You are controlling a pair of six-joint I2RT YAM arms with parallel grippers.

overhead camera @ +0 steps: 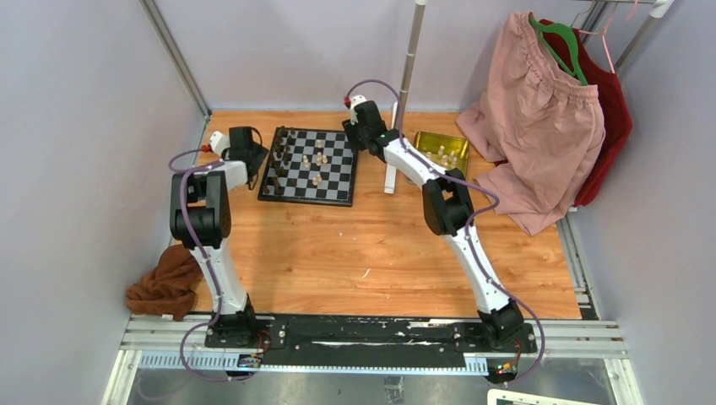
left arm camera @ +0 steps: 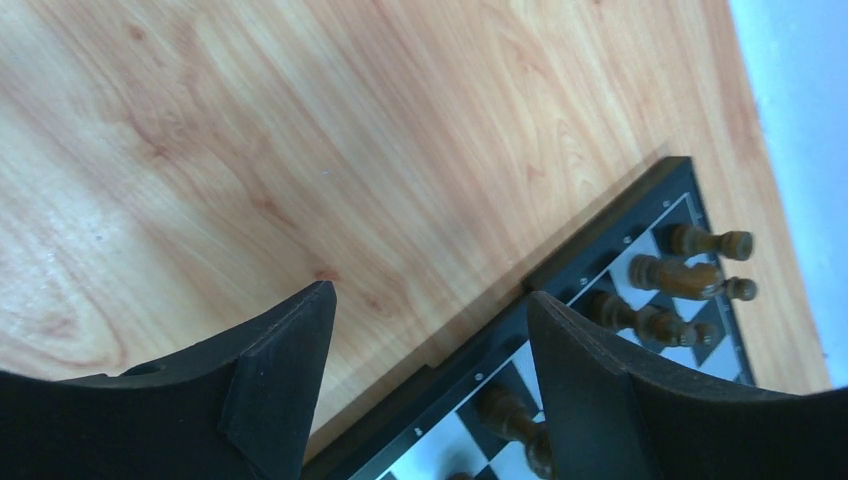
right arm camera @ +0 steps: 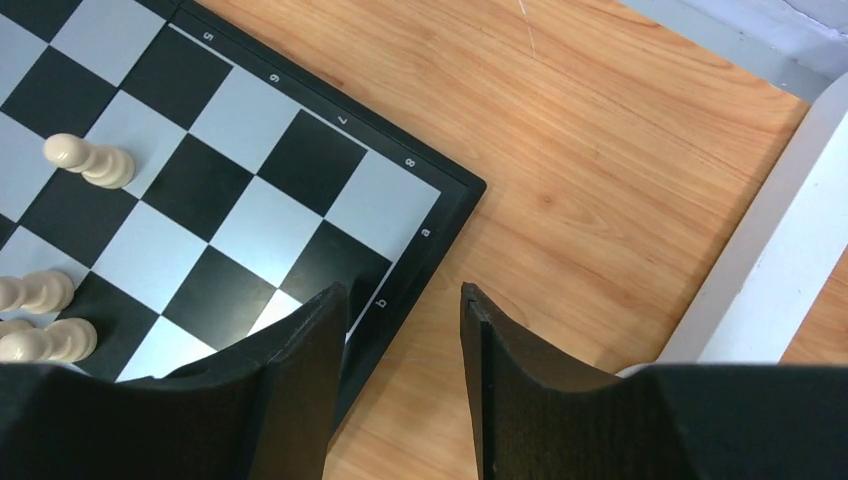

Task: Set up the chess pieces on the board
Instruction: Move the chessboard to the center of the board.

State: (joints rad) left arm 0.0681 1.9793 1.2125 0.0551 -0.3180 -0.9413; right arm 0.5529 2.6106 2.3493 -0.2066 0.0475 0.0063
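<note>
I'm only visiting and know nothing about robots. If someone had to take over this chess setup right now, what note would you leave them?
Left gripper: open, empty, at the left edge of the small black-and-white checked chessboard.
Right gripper: open, empty, over the board's far right corner.
Dark brown chess pieces: grouped along the board's left side.
Cream chess pieces: a few mid-board, more in the shiny gold tin to the right.
Done: the dark side looks partly placed.
Left: probably bringing the cream pieces out of the tin and lining them up on the board's right side.
</note>
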